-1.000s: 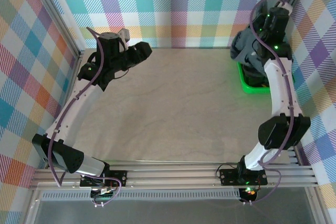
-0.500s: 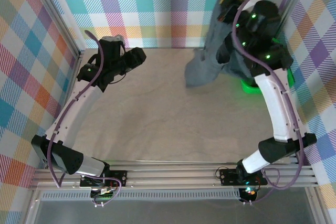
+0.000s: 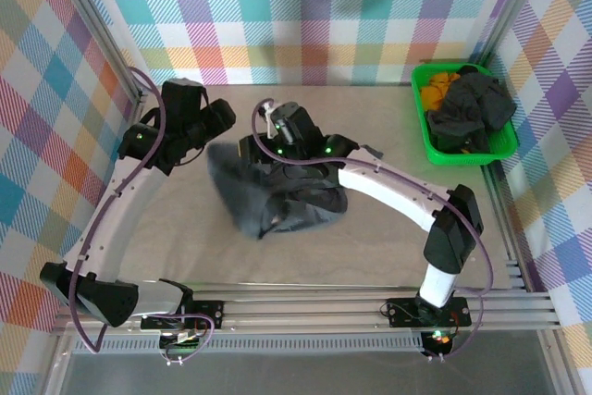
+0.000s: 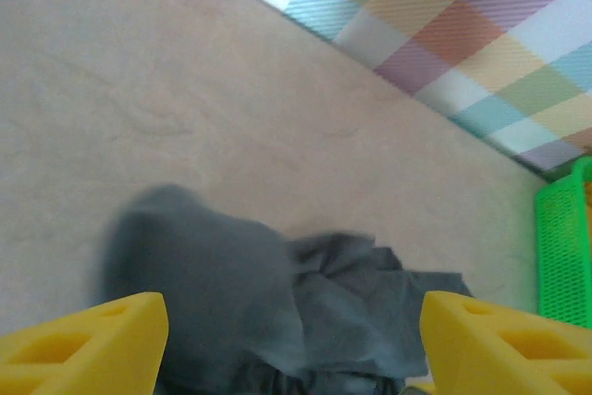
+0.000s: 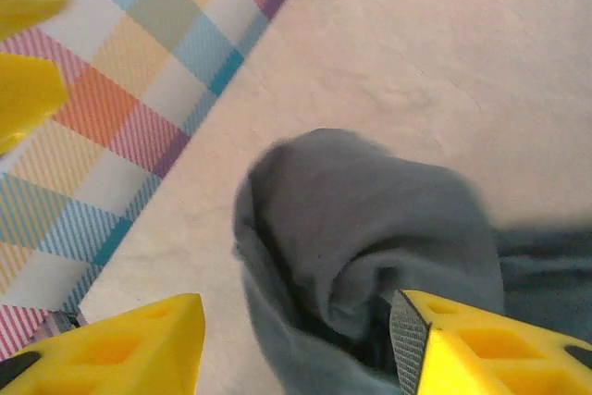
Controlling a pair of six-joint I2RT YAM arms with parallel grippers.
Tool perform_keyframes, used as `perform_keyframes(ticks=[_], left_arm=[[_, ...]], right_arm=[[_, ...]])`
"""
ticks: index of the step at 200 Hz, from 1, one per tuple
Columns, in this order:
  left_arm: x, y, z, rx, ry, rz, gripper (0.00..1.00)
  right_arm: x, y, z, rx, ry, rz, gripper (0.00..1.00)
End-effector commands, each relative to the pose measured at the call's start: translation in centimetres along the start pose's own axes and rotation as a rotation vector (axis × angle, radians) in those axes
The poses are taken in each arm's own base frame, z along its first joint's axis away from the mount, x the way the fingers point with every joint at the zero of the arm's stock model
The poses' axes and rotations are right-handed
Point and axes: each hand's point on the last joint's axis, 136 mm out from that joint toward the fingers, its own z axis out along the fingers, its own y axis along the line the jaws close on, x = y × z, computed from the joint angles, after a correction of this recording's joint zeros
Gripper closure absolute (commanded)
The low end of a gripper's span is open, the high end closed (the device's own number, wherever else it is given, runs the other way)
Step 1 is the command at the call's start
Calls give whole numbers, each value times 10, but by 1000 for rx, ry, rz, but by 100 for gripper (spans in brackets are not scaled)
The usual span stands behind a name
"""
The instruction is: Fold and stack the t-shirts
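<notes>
You've got one grey t-shirt (image 3: 287, 205) bunched in a heap on the worktop (image 3: 370, 256), well left of the green bin (image 3: 430, 150); your right tool (image 5: 296, 321) is over it, fingers spread wide, cloth bulging between them; your left tool (image 4: 293, 312) is on the side away from the bin, fingers apart too; far back, more dark t-shirts (image 3: 472, 113) are piled inside the bin beside an orange cloth (image 3: 437, 90).

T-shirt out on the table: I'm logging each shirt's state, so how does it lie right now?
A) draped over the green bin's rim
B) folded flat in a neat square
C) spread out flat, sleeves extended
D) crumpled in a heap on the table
D: the t-shirt lies bunched and wrinkled on the table between the two arms, well apart from the green bin.
</notes>
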Motion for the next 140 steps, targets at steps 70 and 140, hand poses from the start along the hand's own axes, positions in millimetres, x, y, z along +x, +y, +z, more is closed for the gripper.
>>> perform_keyframes(ticks=[70, 140], left_arm=[[105, 101, 74, -282, 400, -248, 24], [114, 127, 164, -436, 455, -171, 29]], right_arm=[[27, -194, -37, 324, 134, 347, 47], [59, -229, 92, 279, 310, 461, 47]])
